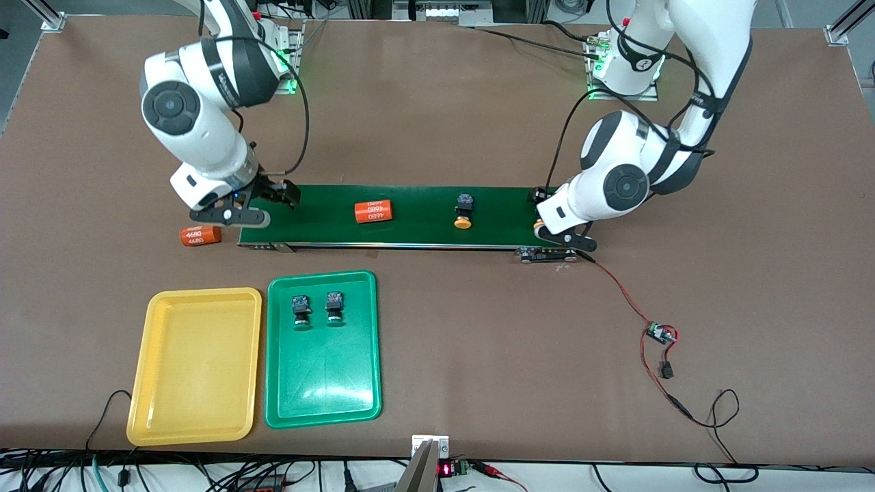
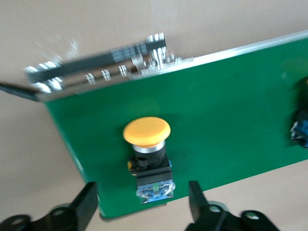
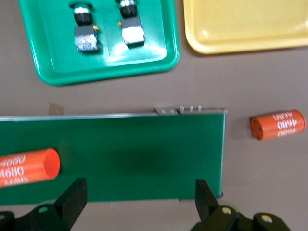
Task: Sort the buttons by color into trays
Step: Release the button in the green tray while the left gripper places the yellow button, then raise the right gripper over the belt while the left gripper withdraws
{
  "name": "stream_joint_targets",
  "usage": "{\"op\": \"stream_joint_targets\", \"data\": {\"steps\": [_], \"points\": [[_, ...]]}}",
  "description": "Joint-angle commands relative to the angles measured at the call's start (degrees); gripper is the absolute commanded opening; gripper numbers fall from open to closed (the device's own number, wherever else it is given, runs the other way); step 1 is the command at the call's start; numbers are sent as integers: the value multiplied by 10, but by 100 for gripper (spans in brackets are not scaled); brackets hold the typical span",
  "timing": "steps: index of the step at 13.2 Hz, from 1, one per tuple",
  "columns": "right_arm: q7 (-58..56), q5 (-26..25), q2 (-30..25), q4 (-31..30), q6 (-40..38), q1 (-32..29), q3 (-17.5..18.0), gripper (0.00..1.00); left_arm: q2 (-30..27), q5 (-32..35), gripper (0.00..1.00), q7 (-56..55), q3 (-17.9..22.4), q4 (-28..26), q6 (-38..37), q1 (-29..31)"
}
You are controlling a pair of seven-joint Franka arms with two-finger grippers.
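From the front, a dark green belt (image 1: 410,215) runs across the middle of the tabletop. The left gripper (image 1: 562,236) hangs over the belt's end nearest the left arm's base; the right gripper (image 1: 263,205) hangs over the other end. A yellow button (image 1: 464,210) lies on the belt, beside an orange cylinder (image 1: 373,211). A second orange cylinder (image 1: 200,235) lies on the table just off the belt's end at the right arm's side. Nearer the camera, a yellow tray (image 1: 195,365) and a green tray (image 1: 321,348) sit side by side, and two green buttons (image 1: 316,308) lie in the green tray near its edge closest to the belt.

In the left wrist view, the left gripper (image 2: 143,204) stands spread wide, gripping nothing. A second yellow button (image 2: 148,161) lies on the belt (image 2: 226,115) between the fingers (image 2: 86,202), touching neither.

In the right wrist view, the right gripper (image 3: 139,197) is spread wide over bare belt (image 3: 139,154), holding nothing. The two green buttons (image 3: 108,31) lie in the green tray (image 3: 106,67), with a corner of the yellow tray (image 3: 245,29) beside it.
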Motion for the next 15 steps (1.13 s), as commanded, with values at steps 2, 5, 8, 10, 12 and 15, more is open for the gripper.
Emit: {"op": "stream_joint_targets", "data": {"steps": [2, 5, 8, 10, 12, 15], "points": [[11, -5, -33, -39, 12, -23, 19, 100, -93, -1, 100, 1, 45, 14, -54, 2], [11, -4, -31, -37, 15, -23, 19, 100, -153, 62, 100, 2, 71, 21, -78, 30], [11, -4, -24, -37, 19, -20, 20, 100, -176, 90, 100, 10, 85, 76, -179, 61], [11, -4, -24, -37, 12, -17, 20, 100, -176, 120, 100, 9, 93, 156, -265, 61], [12, -2, -23, -38, 12, -12, 20, 100, -178, 115, 100, 15, 127, 210, -284, 59], [37, -2, -17, -37, 16, -3, 20, 100, -190, 95, 100, 29, 155, 220, -285, 45]]}}
